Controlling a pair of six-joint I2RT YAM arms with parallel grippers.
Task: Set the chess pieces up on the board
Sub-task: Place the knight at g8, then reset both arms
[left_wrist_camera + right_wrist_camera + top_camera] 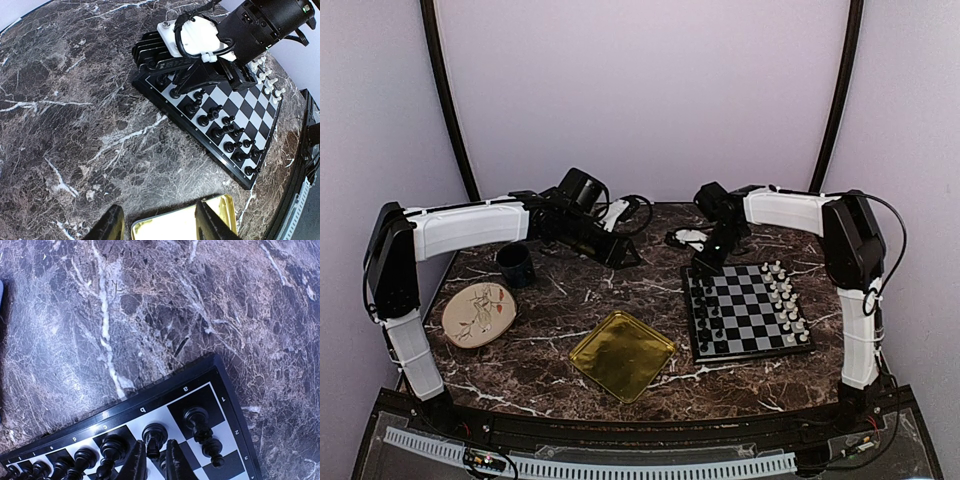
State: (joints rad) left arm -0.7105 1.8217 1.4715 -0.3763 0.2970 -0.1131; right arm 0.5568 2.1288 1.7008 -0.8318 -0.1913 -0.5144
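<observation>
Two files of black chess pieces [708, 318] stand along the left side of the board [752, 310], and white pieces [786, 298] line its right side. The board lies flat on the right half of the marble table [570, 300], in front of my right arm.

My right gripper [156, 462] is down over the board's far left corner. Its wrist camera shows the two fingers [136, 462] drawn close together with only a slim gap. One black piece [152, 436] stands upright on a square near the lettered rim, its top between the tips. I cannot tell whether the pads are pressing on it or just clear of it.

My left gripper [160, 225] hangs above the middle of the table with its fingers about halfway apart and nothing between them. The gold tray [622, 353] sits beside the board's near left corner. Further left are a floral plate [478, 314] and, behind it, a dark cup [514, 264].
</observation>
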